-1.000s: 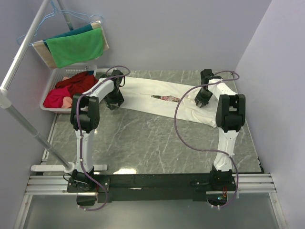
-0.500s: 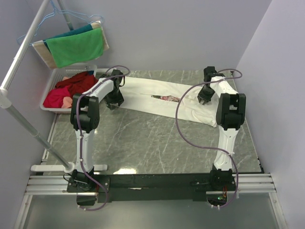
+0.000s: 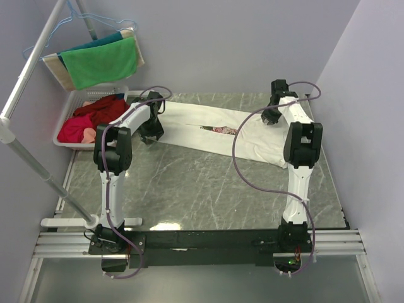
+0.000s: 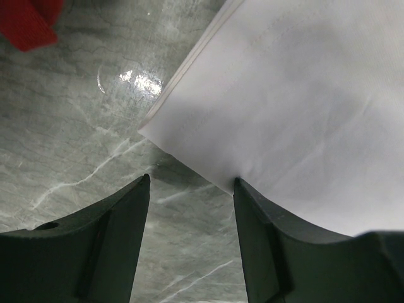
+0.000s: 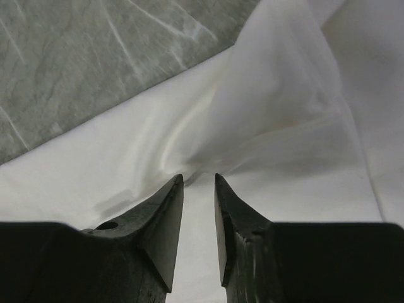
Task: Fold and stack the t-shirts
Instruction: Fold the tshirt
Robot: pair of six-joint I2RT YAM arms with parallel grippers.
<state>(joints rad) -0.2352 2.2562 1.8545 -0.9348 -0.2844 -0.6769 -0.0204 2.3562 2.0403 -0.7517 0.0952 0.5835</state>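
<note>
Claws far forward, pointing down — left claw (image 4: pixel 191 180) spread, right claw (image 5: pixel 197 177) slightly open over t-shirt (image 5: pixel 284 126).

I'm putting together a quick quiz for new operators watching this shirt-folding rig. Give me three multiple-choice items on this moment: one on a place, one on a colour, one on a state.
1. Where does the basket of red clothes stand?
A) between the arm bases
B) at the far left
C) by the right wall

2. What colour is the front hanging cloth?
A) green
B) yellow
C) black

3. How is the left gripper?
A) shut on red cloth
B) open at the t-shirt corner
C) out of view

Answers:
1 B: the top view shows it left of the left arm.
2 A: it is bright green.
3 B: the left wrist view shows spread fingers with the white corner just ahead.
</note>
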